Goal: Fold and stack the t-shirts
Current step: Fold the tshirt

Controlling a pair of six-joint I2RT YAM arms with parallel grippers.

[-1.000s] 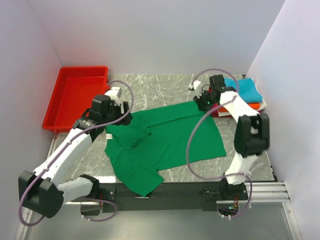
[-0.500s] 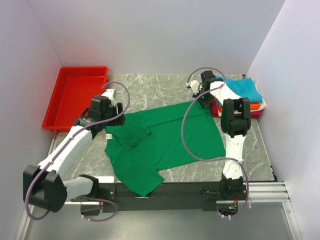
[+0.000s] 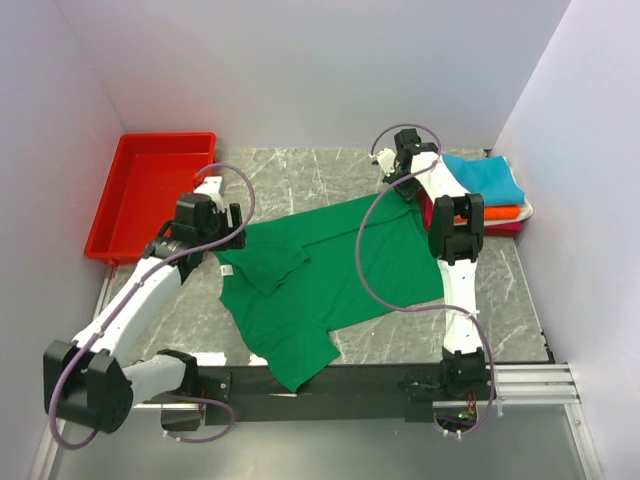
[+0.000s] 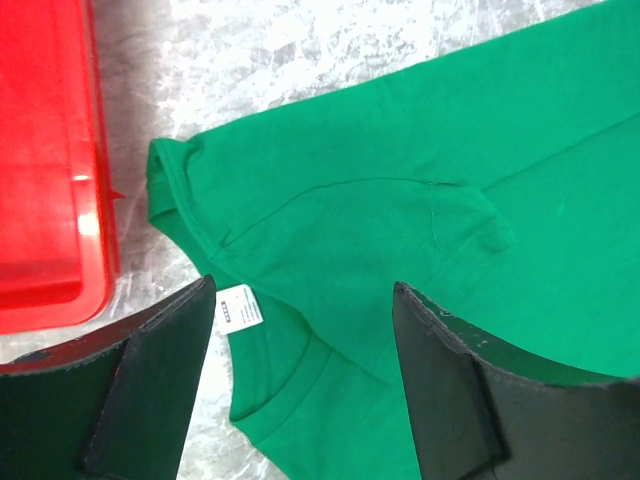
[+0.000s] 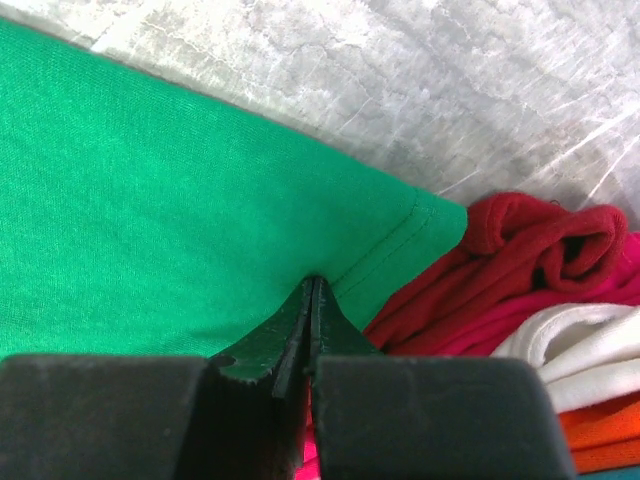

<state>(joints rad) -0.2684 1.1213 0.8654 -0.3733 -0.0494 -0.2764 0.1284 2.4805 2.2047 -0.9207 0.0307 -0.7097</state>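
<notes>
By the stack (image 3: 485, 180), R gripper (image 5: 312, 292) seemingly pinches green shirt (image 3: 340, 270) (L gripper (image 4: 302, 290) gapes).

the green shirt (image 3: 330, 270) is matt, fine-knit cloth with stitched hems and a smooth white label (image 4: 240, 308). the red shirt (image 5: 520, 250) looks softer and fuzzier, the white shirt (image 5: 590, 345) plain matt cloth. the red tray (image 3: 150, 195) is glossy plastic. the surface (image 3: 310, 175) looks like grey veined stone with a dull sheen. the jaws are matt black and grainy.
</notes>
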